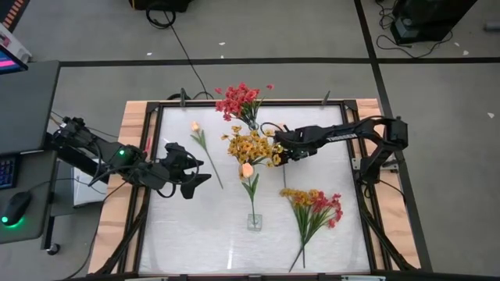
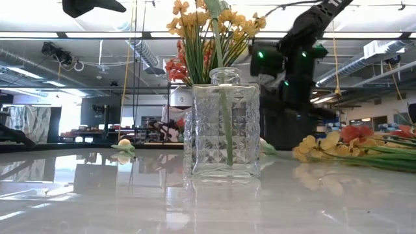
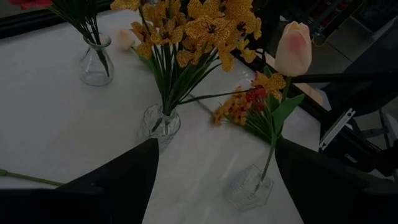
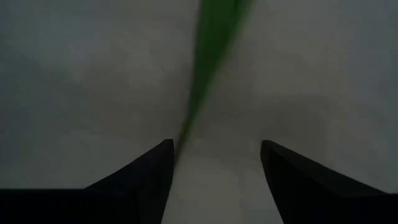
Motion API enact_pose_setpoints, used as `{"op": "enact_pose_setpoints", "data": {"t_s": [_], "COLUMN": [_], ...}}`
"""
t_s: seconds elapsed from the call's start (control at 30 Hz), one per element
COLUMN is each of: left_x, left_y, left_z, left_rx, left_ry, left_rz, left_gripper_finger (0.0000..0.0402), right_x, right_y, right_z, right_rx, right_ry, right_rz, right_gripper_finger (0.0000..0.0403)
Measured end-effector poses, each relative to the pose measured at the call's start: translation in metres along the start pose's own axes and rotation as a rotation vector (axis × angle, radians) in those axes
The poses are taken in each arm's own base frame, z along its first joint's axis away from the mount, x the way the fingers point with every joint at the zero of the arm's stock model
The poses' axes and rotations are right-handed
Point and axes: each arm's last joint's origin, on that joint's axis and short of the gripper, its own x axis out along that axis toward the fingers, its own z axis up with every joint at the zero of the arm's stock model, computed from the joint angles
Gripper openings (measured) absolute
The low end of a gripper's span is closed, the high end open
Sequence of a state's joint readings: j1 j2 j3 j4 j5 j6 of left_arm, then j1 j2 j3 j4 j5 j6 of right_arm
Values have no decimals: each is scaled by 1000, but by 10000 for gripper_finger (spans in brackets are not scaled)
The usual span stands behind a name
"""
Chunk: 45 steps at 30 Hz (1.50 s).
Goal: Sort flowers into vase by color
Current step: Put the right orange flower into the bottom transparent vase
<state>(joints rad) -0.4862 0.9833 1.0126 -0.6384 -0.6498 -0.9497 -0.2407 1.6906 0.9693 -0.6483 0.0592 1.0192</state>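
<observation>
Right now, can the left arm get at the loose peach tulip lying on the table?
Probably yes. The peach tulip lies flat just beyond the left gripper, whose jaws are open and empty. Nothing sits between them; the yellow bunch stands farther toward the right arm.

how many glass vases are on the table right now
3: one at the far edge holding red flowers, one mid-table with yellow-orange flowers, one nearer the front with a peach tulip. None seems hidden.

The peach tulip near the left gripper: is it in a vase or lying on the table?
Lying on the table: the tulip lies flat, outside any vase.
</observation>
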Motion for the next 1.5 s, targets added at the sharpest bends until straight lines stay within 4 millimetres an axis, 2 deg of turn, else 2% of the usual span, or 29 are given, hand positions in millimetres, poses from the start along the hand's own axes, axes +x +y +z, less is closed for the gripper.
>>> {"op": "enact_pose_setpoints", "data": {"t_s": [0.3,0.67,1.0,1.13,1.5], "left_x": [0,0,0,0,0], "left_y": [0,0,0,0,0], "left_z": [0,0,0,0,0], "left_rx": [0,0,0,0,0], "left_ry": [0,0,0,0,0], "left_rz": [0,0,1,0,1], "left_gripper_finger": [327,327,327,327,327], "right_x": [-17,15,18,18,18], "right_y": [17,28,29,28,27], "right_z": [15,10,9,9,8], "right_rx": [-10,-10,-11,-11,-12], "right_ry": [-103,-35,-32,-30,-20], "right_rz": [72,71,62,59,45], "right_gripper_finger": [250,250,246,228,149]}}
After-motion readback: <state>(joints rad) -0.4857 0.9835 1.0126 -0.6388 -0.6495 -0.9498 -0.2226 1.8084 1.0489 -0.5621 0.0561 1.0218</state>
